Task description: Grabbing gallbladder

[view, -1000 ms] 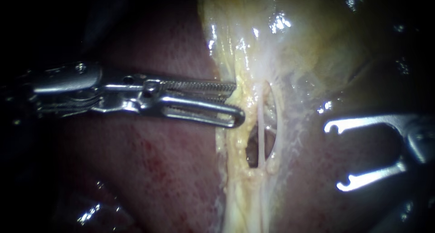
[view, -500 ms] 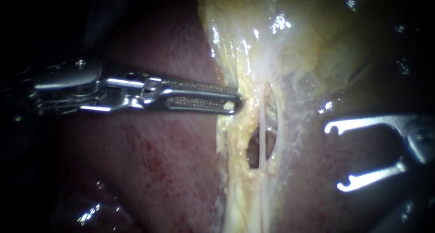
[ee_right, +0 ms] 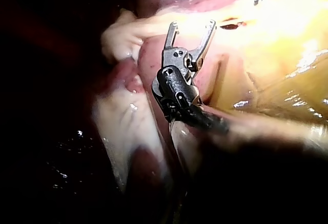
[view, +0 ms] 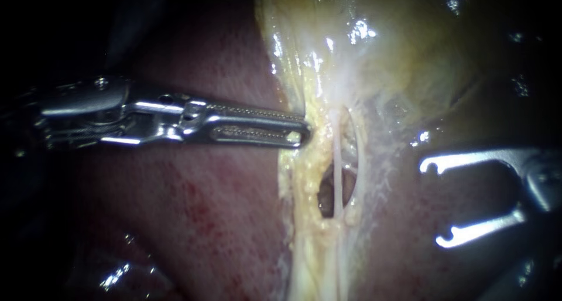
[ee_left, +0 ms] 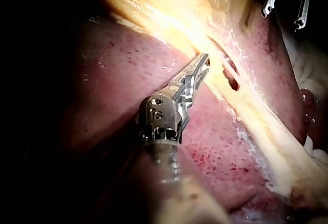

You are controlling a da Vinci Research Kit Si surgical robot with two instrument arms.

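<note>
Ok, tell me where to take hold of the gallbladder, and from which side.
Take the gallbladder's thin yellow edge, from the left across the liver: it is a free fold, and the left instrument seems shut on it there, clear of the bare tube.

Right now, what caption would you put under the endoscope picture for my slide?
The left instrument pinches the gallbladder at its edge beside the liver; right instrument hovers, jaws open.

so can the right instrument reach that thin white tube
Probably yes: the right instrument, jaws open, faces the tube with only bare tissue between; the left instrument sits on its other side.
</note>
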